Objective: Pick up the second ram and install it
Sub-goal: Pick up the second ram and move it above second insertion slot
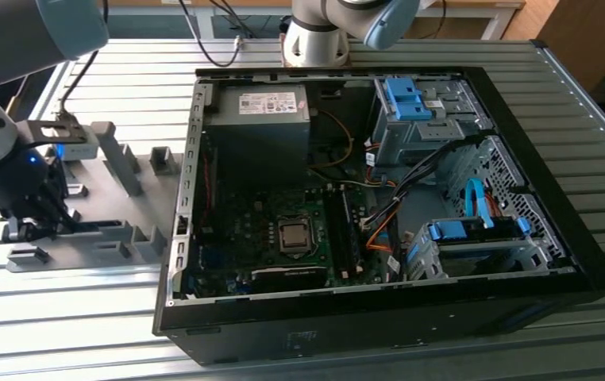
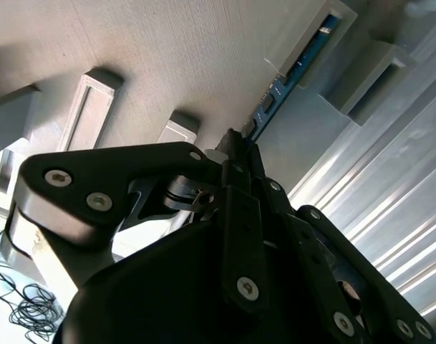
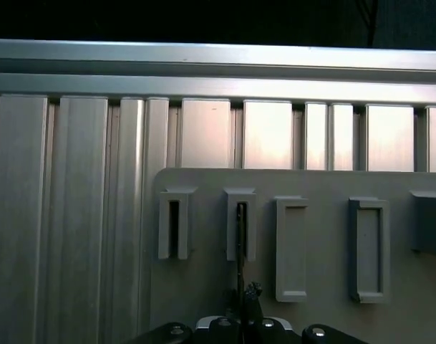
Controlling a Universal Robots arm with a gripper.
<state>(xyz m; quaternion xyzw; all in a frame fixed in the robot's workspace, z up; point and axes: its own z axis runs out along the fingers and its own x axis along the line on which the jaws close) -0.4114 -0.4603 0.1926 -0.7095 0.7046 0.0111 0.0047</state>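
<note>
Pinching the second ram (image 2: 289, 75) (image 3: 240, 236) between jaws pressed onto it, gripper (image 1: 29, 230) (image 2: 235, 143) (image 3: 248, 297) low over the grey holder tray (image 1: 112, 206) by its edge on the exterior view's left, ram standing edge-on in a slotted holder block (image 3: 240, 222) near that tray's edge, open computer case (image 1: 536, 262) beside the tray on the slatted table (image 1: 70, 317).

Your exterior view looks down over the whole table (image 1: 133, 63); both wrist views closely face the holder plate (image 2: 167, 57) (image 3: 203, 287).
</note>
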